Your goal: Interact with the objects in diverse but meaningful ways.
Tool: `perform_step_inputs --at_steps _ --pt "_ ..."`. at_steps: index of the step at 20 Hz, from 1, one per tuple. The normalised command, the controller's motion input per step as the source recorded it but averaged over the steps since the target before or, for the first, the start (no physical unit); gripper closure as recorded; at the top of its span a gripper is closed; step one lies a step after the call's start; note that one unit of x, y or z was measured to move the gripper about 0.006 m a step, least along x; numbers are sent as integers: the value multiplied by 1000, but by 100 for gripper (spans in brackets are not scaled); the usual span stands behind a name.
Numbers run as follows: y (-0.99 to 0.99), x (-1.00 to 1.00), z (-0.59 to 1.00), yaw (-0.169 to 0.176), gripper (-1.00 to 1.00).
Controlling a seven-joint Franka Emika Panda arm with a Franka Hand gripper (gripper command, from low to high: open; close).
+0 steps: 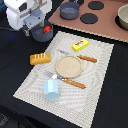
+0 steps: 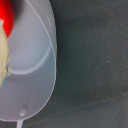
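Tomato point(image 1: 47, 29) half-hidden in pot point(image 1: 42, 34); gripper point(image 1: 31, 27) unclear.

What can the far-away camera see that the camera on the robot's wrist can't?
Only the exterior view shows the woven placemat, golden-brown bread loaf, yellow rectangular packet, light-blue cup, tan round plate, orange-handled knife and fork, and the white robot arm. Only the wrist view shows the pot's inner wall close up, with the gripper's pale fingertip over it. Both show the grey pot holding the red tomato.
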Motion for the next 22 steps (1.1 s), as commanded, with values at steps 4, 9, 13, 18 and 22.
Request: perform_step_inputs --at_steps 4,9,13,18,22 --pt "0 -429 -391 -2 -100" --pt "0 -393 -406 -4 -100" --pt "0 -344 -367 -5 -100" --pt "0 -336 -334 -9 -100" --pt "0 -337 -310 -12 -100"
